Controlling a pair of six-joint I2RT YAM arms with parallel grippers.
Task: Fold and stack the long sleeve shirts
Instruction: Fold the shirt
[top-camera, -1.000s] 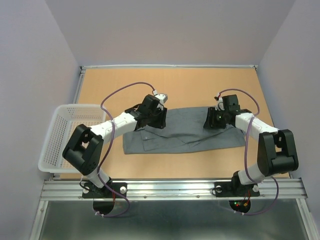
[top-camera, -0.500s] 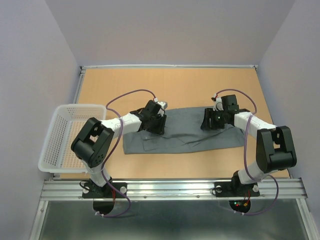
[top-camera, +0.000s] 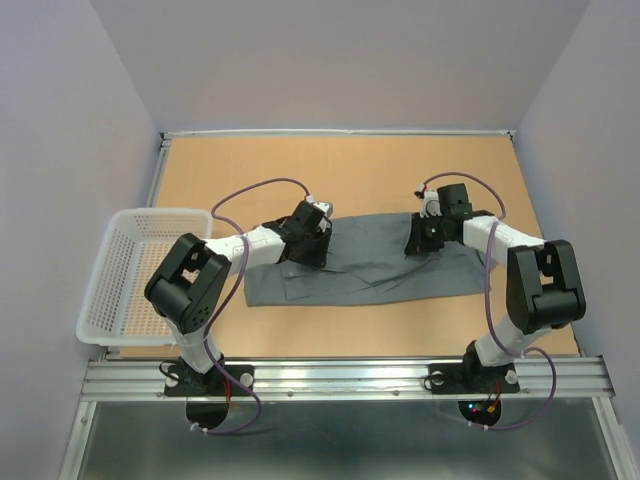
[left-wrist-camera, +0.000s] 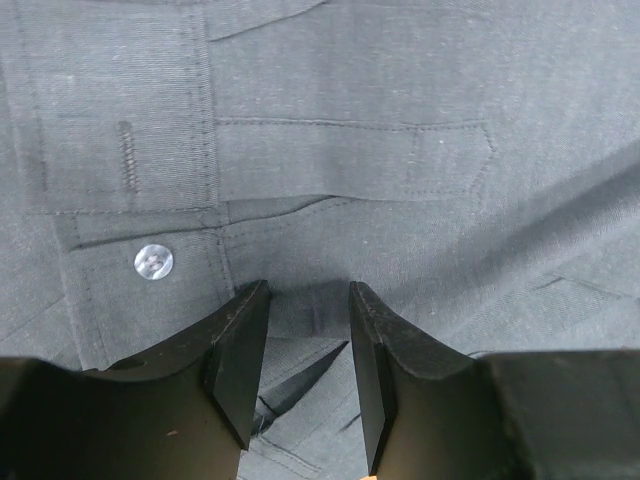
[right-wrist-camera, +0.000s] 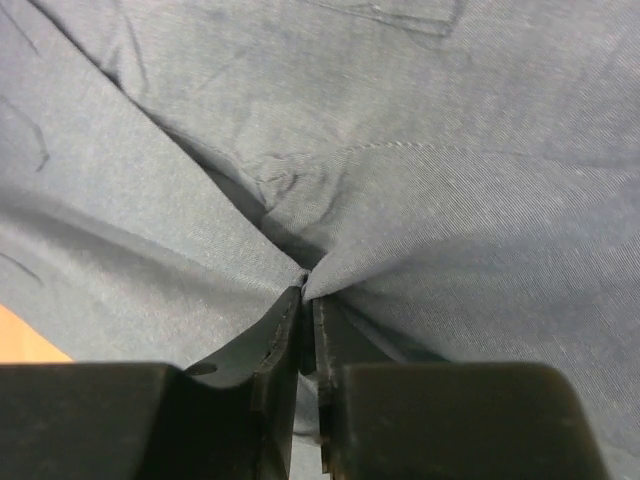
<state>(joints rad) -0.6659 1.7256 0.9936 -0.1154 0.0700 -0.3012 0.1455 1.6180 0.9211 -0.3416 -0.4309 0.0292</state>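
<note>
Grey button-up shirt (left-wrist-camera: 400, 120) cloth lies directly under both pairs of my fingers. On my left gripper (left-wrist-camera: 305, 375) the two black fingers (left-wrist-camera: 238, 350) stand apart, tips down on the fabric. A strip of seamed cloth shows in the gap between them, and nothing is pinched. Just to the left of the left fingertip a small pale button (left-wrist-camera: 153, 261) sits on a stitched band. Farther out on that side is a sewn buttonhole (left-wrist-camera: 126, 155). Beyond the tips runs a narrow placket that ends in a stitched point.

On my right gripper (right-wrist-camera: 307, 320) the fingers (right-wrist-camera: 270, 350) are pressed together, with a small ridge of the shirt nipped between their tips. Creases fan away from that pinch. Off to the lower left of these fingers a sliver of the tan wooden table (right-wrist-camera: 20, 345) shows past the cloth's edge.

From above, the shirt lies as one long band across the table. My left fingers are near its left end and my right fingers near its right end, well apart from each other. Out past my left arm, a white mesh basket (top-camera: 130, 270) sits at the table's left edge, apart from the shirt.
</note>
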